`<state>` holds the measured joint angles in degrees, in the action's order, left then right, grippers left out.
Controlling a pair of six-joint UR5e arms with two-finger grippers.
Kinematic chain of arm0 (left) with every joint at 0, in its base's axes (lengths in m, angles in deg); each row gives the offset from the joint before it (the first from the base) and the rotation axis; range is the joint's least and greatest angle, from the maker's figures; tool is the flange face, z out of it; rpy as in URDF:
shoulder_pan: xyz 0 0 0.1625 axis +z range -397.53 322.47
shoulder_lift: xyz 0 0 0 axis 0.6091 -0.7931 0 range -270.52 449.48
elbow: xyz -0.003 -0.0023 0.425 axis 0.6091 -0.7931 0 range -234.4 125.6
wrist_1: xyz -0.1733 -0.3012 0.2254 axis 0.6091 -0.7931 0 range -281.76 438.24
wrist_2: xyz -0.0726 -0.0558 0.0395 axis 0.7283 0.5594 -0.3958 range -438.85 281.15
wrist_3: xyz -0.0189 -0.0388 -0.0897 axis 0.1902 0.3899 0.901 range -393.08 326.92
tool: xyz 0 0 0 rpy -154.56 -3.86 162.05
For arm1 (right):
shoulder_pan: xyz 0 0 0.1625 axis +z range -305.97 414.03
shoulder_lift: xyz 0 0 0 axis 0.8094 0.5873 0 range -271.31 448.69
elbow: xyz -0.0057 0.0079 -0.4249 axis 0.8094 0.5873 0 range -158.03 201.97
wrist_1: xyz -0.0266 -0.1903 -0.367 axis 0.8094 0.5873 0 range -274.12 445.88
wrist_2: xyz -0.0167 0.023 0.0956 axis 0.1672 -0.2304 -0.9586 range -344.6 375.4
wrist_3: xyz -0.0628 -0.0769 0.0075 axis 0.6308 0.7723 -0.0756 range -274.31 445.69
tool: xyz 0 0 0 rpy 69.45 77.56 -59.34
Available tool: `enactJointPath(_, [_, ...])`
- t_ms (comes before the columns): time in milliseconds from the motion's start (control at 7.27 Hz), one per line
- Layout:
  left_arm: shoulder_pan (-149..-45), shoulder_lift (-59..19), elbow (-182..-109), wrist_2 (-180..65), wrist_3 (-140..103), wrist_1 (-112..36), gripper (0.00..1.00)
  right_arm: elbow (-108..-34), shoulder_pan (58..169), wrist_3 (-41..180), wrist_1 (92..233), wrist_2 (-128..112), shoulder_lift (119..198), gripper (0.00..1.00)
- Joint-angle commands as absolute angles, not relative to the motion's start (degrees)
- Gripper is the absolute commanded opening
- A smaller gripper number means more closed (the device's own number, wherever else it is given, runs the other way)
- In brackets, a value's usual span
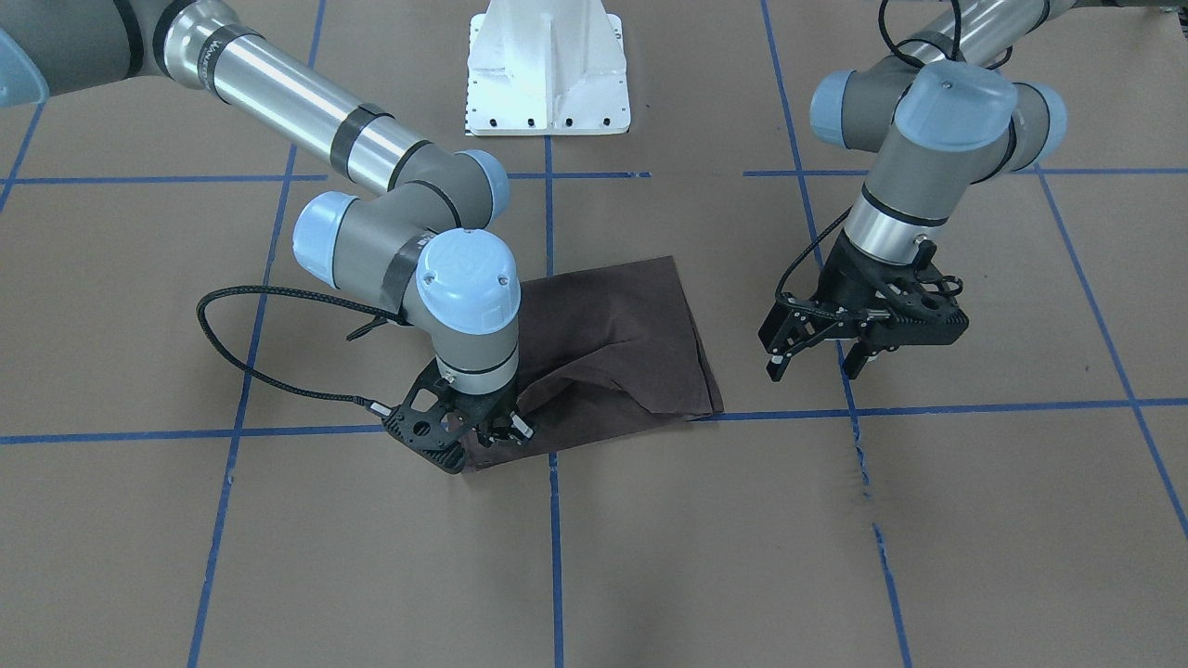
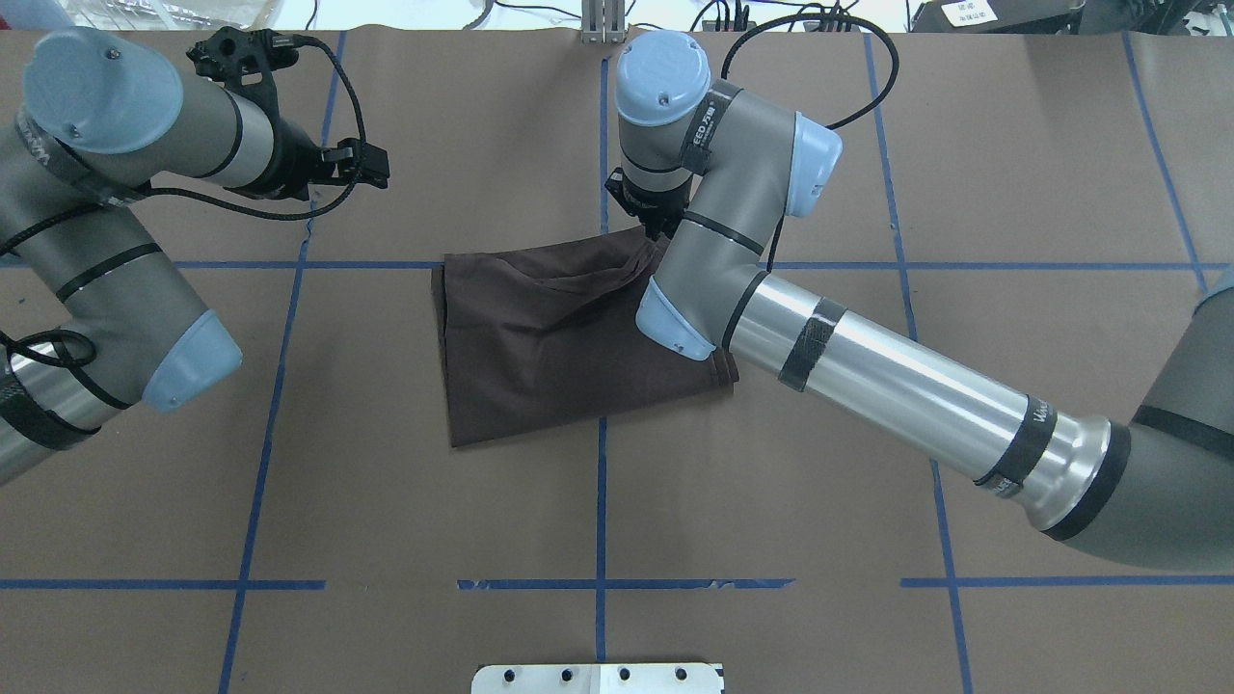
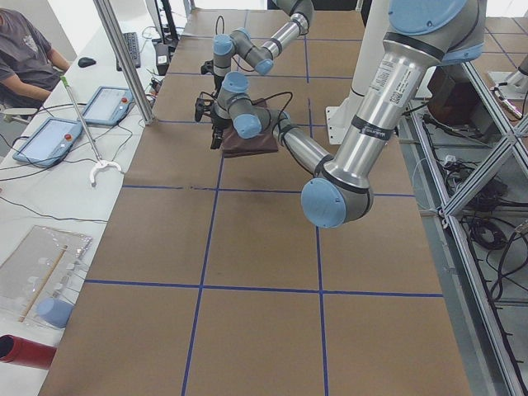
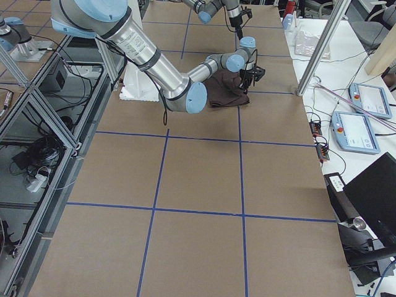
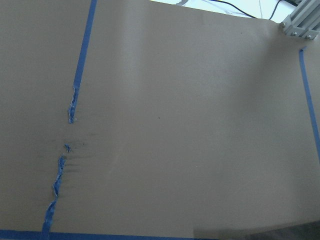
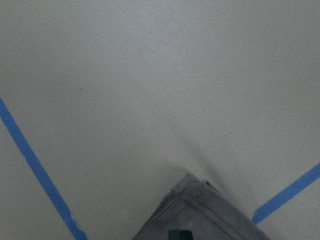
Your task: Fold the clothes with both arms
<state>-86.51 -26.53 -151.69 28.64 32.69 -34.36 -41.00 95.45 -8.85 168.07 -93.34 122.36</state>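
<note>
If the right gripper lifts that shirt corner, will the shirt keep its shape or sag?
Likely floppy: the shirt creases and tents toward the right gripper. Probably light, since it lies thin and flat on the table.

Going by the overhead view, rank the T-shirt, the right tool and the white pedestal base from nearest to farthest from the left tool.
Measured from the left tool, at the view's upper left:
1. the T-shirt, at the table's centre; its far left corner lies closest.
2. the right tool, at the shirt's far right corner, mostly hidden under its wrist.
3. the white pedestal base, at the bottom edge.
</note>
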Motion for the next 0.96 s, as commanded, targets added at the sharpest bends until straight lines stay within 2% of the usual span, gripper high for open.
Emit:
enactJointPath(0, [-86.66,-26.53,-151.70,28.64,32.75,-34.35,1.00,-41.05,96.31,-9.05,169.03,-93.32,122.35,0.03])
enactJointPath(137, [-86.66,-26.53,-151.70,28.64,32.75,-34.35,1.00,-41.05,95.96,-9.14,168.77,-93.32,122.09,0.66])
enactJointPath(275, [-86.66,-26.53,-151.70,28.64,32.75,-34.35,1.00,-41.05,95.61,-11.92,168.07,-93.58,122.00,1.00])
enactJointPath(825, [-86.75,-26.62,-151.79,28.64,32.75,-34.44,1.00,-41.05,92.37,-16.33,165.95,-96.92,122.96,1.00])
